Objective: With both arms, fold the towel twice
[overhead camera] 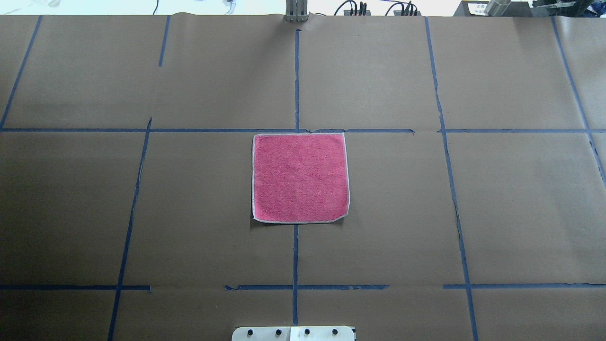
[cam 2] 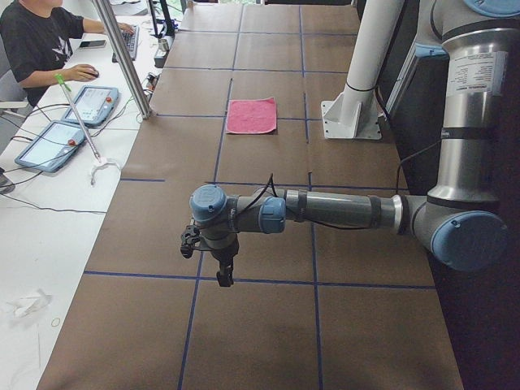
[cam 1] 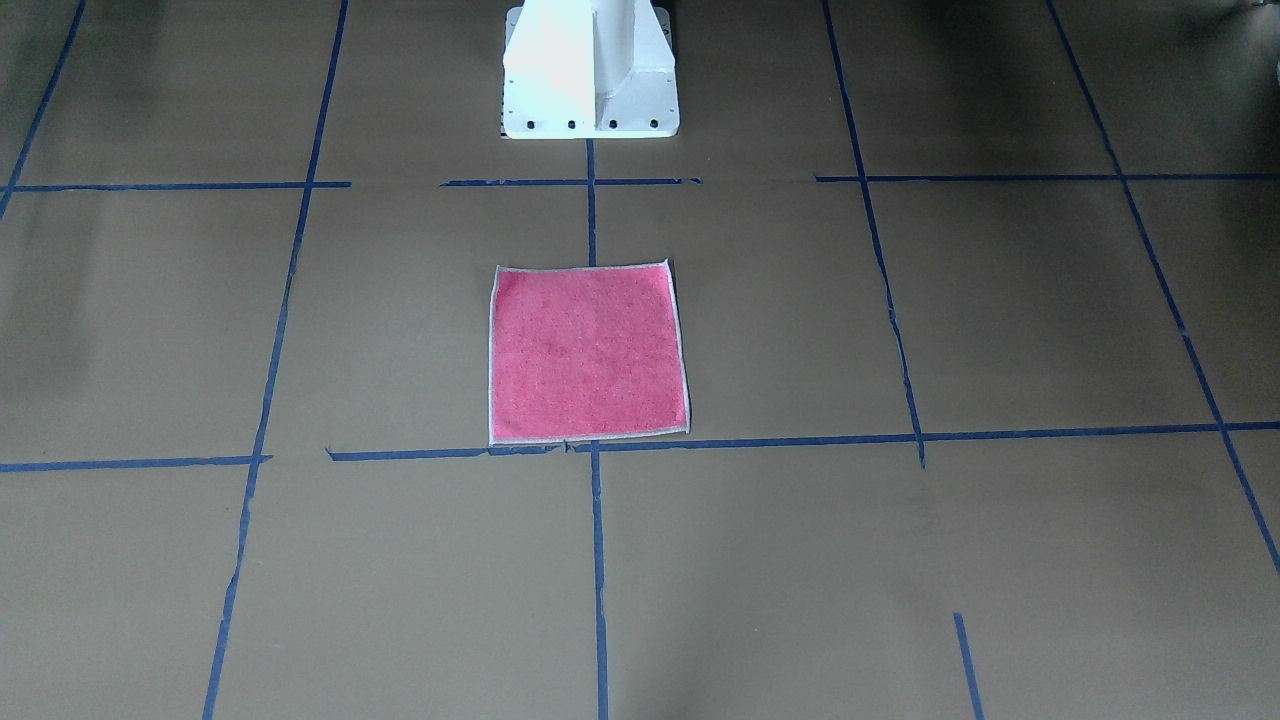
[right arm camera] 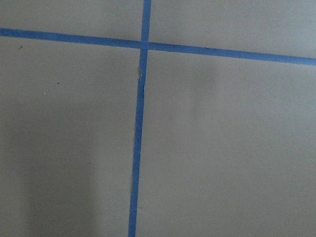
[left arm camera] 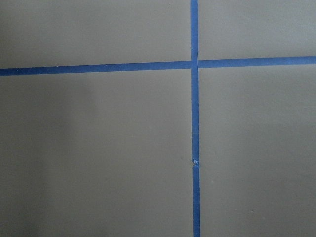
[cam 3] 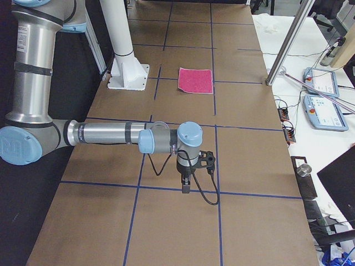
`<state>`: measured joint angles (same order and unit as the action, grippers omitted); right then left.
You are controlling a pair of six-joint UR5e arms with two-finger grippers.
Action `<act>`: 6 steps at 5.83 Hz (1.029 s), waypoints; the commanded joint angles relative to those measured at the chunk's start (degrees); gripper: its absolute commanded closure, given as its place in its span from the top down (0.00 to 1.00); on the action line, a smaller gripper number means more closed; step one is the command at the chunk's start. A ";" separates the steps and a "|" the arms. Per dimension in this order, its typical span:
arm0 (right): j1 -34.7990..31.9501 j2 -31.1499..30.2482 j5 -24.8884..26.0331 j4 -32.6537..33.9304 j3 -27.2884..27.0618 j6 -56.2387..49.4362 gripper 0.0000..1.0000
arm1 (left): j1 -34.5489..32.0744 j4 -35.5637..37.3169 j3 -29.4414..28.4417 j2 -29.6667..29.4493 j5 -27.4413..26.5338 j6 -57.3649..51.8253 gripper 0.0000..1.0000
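Since the towel (overhead camera: 300,177) looks light, limp terry lying flat, pink face up, mid-surface (overhead camera: 473,213), well off every edge, you should pinch two neighbouring stitched corners; whether left tool (cam 2: 223,273) and right tool (cam 3: 186,186) are spread, can't tell.

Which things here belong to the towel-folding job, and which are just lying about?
Job:
towel, flat, pink face up
left arm
right arm

Lying about:
pedestal
tape grid
tablets
operator
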<state>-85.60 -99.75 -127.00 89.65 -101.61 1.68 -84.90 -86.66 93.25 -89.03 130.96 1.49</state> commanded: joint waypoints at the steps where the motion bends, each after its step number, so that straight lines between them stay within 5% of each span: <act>1: 0.00 0.43 0.34 0.17 0.19 0.77 1.00 | 0.00 0.00 0.09 -0.09 0.00 0.00 1.00; 6: 0.17 2.17 -0.18 -0.09 -0.25 0.78 1.00 | 0.61 0.18 1.33 -5.06 1.57 4.88 1.00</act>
<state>-85.55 -98.79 -127.14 89.67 -101.68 2.42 -84.63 -86.57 94.70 -91.26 131.56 3.41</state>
